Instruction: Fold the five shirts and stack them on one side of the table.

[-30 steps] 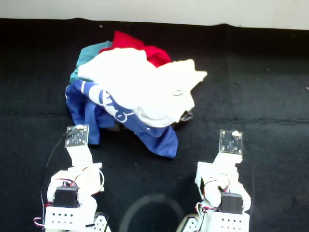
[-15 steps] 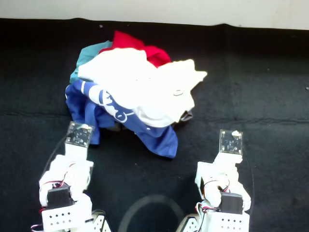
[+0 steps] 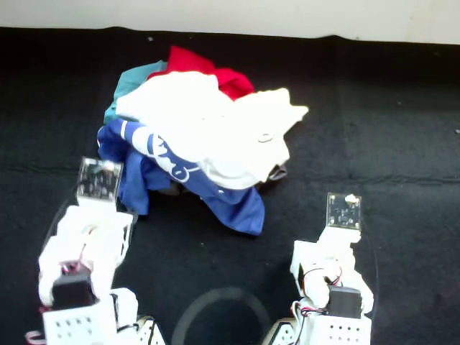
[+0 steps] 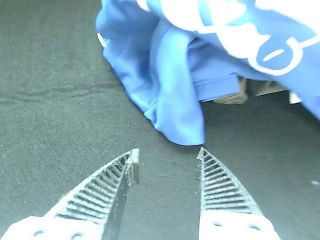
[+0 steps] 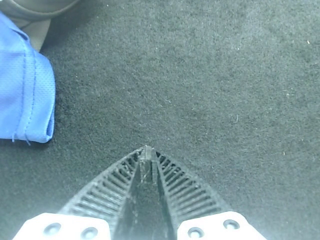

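In the high view, a loose pile of shirts [image 3: 201,136] is seen on the black table [image 3: 388,129]. The pile is topped by a white shirt [image 3: 215,129]. A blue shirt [image 3: 233,201] is spread along its near edge, and a red shirt [image 3: 208,68] and a teal shirt [image 3: 133,80] are tucked at its far side (none is folded). The left arm [image 3: 86,237] is set at the pile's near-left edge, and the right arm [image 3: 334,266] is placed well apart from the pile.

In the left wrist view, the left jaws are spread apart above the table, and a hanging fold of the blue shirt is seen just beyond their tips.

In the right wrist view, the right jaws are pressed together tip to tip with nothing between them. A hem corner of the pile's blue shirt is seen off to one side.
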